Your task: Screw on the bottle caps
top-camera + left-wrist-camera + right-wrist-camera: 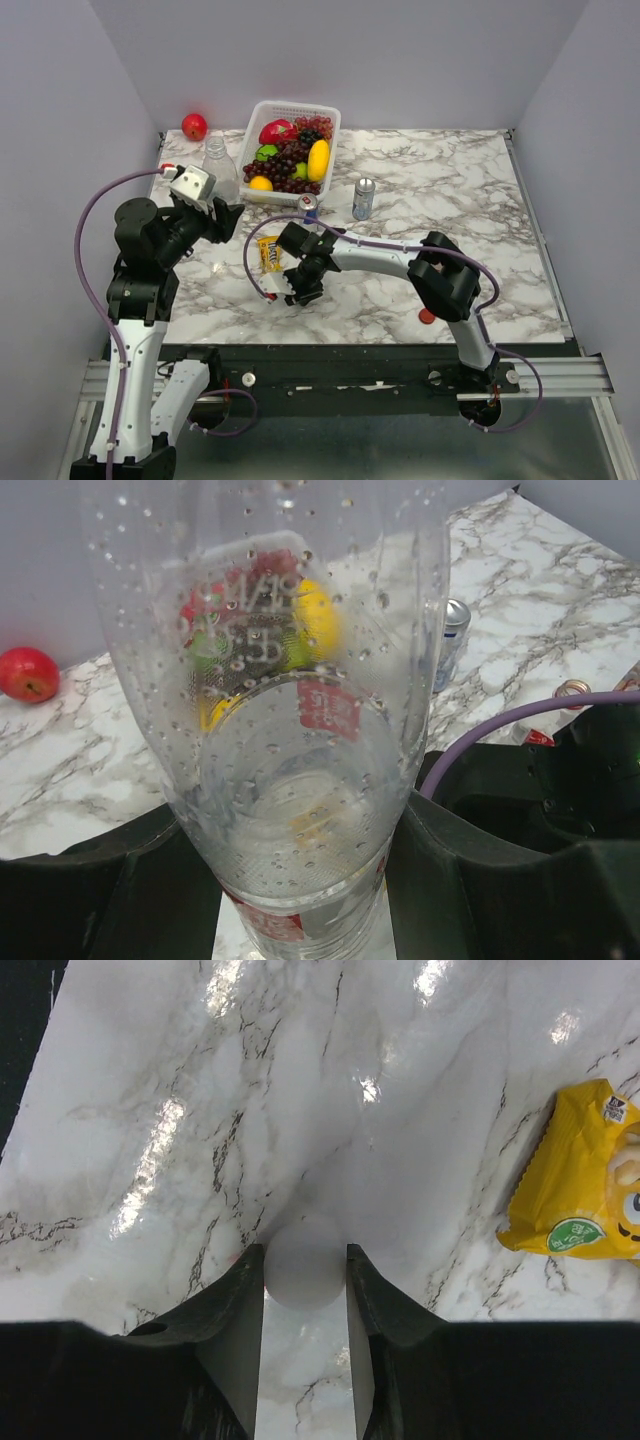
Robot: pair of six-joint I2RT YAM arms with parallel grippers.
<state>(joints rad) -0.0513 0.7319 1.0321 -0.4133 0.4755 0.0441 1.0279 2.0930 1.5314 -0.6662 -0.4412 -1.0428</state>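
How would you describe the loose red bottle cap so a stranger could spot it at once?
Start at the marble table and go to its near edge, by the bent elbow of the right arm. The red cap lies there alone on the marble. It is small and flat, unlike the round red apple at the far left corner.

Top cam: high behind near edge, whole table (500, 200) in frame. Left wrist: tight on clear bottle (290, 780), facing far edge, shares apple (28, 673) and soda can (455, 630) with top. Right wrist: straight down, close over white cap (305, 1270), shares snack bag (580, 1185) with top.
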